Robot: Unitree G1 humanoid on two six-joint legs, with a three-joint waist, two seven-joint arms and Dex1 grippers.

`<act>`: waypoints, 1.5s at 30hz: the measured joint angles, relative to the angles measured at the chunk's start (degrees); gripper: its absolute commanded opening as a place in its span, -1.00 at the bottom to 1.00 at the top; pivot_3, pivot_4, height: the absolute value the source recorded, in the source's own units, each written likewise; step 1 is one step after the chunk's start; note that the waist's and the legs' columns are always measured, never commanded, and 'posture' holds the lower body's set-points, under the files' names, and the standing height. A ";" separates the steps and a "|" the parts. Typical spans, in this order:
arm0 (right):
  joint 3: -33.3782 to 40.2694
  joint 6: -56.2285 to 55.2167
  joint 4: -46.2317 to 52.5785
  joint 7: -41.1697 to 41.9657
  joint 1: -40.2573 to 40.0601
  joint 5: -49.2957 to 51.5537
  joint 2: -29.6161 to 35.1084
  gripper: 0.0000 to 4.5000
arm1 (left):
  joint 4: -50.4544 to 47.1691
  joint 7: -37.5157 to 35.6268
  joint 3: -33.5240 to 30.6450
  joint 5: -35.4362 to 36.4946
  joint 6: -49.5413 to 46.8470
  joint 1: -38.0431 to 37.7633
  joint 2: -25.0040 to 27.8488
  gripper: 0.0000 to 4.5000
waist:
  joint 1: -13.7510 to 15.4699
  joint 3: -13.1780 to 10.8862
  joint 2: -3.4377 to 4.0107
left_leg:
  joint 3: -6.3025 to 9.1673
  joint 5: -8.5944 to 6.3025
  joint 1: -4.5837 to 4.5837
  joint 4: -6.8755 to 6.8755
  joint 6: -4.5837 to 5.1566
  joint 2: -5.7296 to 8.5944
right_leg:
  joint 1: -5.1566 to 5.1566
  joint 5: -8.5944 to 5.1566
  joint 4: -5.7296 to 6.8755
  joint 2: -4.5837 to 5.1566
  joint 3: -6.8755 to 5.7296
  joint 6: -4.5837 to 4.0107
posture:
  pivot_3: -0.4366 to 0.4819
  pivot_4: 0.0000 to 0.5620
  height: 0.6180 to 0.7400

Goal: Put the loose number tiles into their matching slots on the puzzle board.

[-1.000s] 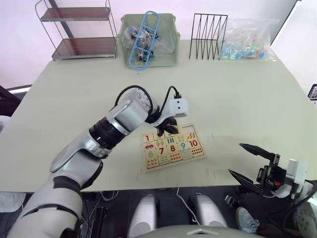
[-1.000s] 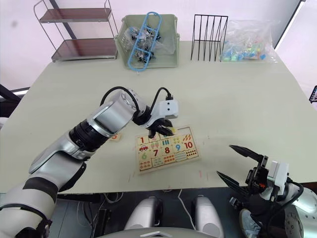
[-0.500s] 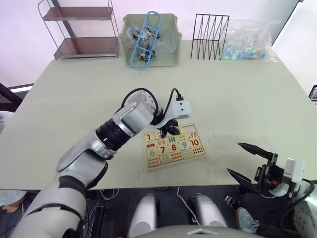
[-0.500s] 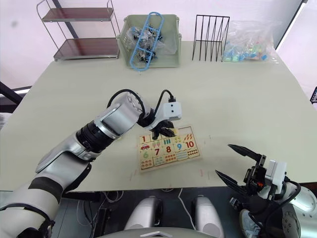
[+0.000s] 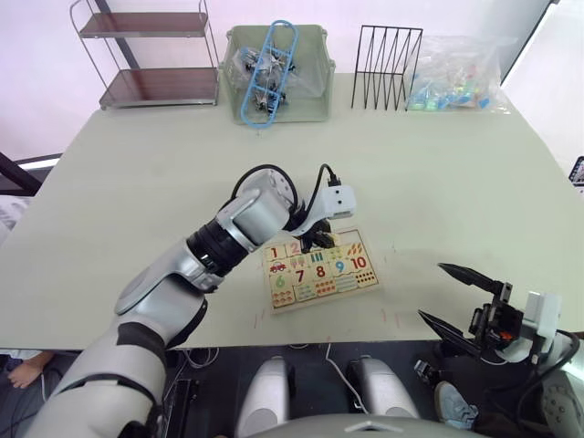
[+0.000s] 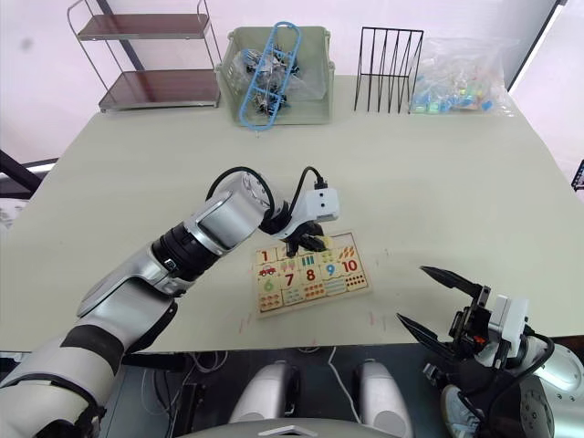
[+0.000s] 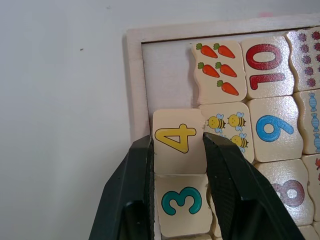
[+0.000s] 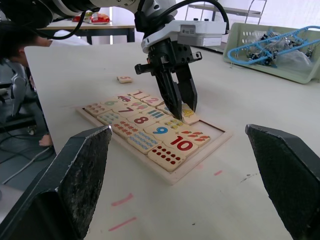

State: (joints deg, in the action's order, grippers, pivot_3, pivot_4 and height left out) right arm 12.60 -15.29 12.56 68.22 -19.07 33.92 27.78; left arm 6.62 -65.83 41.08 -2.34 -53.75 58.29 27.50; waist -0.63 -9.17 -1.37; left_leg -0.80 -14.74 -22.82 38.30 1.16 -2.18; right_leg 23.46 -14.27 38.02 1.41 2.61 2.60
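Pale table [image 5: 438, 173] (white wall [image 5: 36, 73] behind).

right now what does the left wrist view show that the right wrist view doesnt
The left wrist view alone lets you read the yellow 4 tile between the left gripper fingers, the green 3 tile next to it, and the empty slot at the board's corner. The right wrist view alone shows a loose tile lying on the table beyond the board, the open right gripper, and the pale green bin. Both show the puzzle board, the 10 tile and the carrot tile.
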 measured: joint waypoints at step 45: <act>-0.51 -0.44 0.03 -1.09 -1.85 -0.71 0.01 1.00 | 1.64 -2.71 -9.15 7.18 -1.94 3.28 0.76 0.98 | -0.07 0.00 0.04 | 0.00 0.00 0.00 0.01 0.00 0.00 | 0.00 0.01 0.02 -0.01 0.00 0.00 | -0.05 -0.47 1.00</act>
State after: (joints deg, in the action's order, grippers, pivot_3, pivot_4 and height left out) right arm 12.09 -15.73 12.58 67.13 -20.92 33.21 27.80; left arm 8.25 -68.54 31.93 4.84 -55.70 61.57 28.27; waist -0.70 -9.17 -1.33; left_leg -0.80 -14.74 -22.82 38.31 1.16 -2.18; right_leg 23.47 -14.26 38.04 1.41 2.61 2.60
